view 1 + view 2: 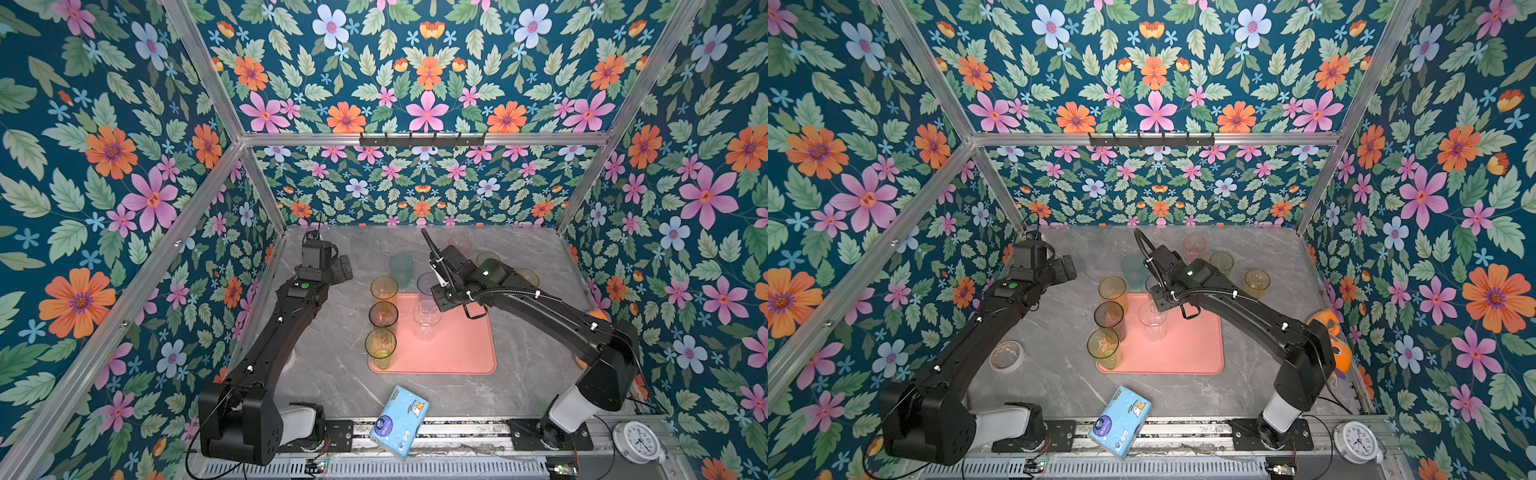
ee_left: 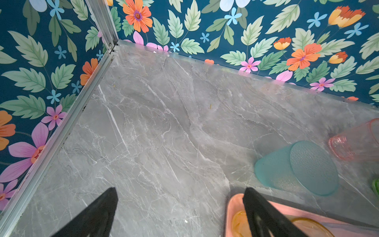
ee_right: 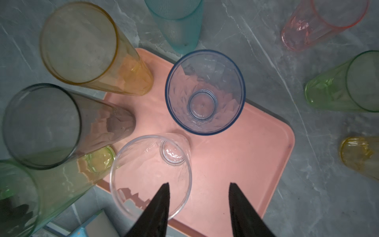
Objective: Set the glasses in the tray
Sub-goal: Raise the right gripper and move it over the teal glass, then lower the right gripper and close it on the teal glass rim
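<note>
Over the salmon tray (image 3: 256,164), my right claw (image 3: 199,183) hangs partway open and empty, just beside the clear tumbler (image 3: 143,174) and blue tumbler (image 3: 205,92) standing upright on it, bunched close, I reckon, so the teal tumbler (image 3: 176,24) off the tray fits too.

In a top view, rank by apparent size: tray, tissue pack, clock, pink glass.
1. tray
2. tissue pack
3. clock
4. pink glass; it stands farthest back, so its place below the clock is apparent only.
</note>
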Motion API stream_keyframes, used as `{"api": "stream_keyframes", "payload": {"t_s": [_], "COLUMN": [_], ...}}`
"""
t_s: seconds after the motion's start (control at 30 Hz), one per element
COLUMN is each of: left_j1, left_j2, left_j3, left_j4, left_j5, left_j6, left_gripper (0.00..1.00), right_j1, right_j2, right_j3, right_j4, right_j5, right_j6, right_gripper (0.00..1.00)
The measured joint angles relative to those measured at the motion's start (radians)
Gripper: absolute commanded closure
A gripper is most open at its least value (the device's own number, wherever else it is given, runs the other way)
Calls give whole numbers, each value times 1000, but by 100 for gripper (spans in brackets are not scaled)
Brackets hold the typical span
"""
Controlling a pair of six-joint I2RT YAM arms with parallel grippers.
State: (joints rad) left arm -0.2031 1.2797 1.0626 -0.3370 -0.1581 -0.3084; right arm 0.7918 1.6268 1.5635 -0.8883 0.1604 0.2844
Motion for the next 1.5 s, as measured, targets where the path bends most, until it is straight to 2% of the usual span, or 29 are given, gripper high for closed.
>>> {"api": "stream_keyframes", "payload": {"t_s": [0.27,0.83,1.5], "left_j1": [0,0,3], "left_j2": [-7,-12,-8], "left_j3": [-2,-5,-2], "left_j4": [0,0,-5], "left_j5": [1,8,0], "left_j6": [0,0,-1], "left_gripper": [2,2,1], "right_j1": [-10,-127,-183], "right_j2": [18,425,761], "right_j3": [116,578,936], "right_j4": [-3,-24,-123], "right_j5": [18,-27,-105], "right_j6": [-31,-60,-78], "right_gripper": [48,49,49]}}
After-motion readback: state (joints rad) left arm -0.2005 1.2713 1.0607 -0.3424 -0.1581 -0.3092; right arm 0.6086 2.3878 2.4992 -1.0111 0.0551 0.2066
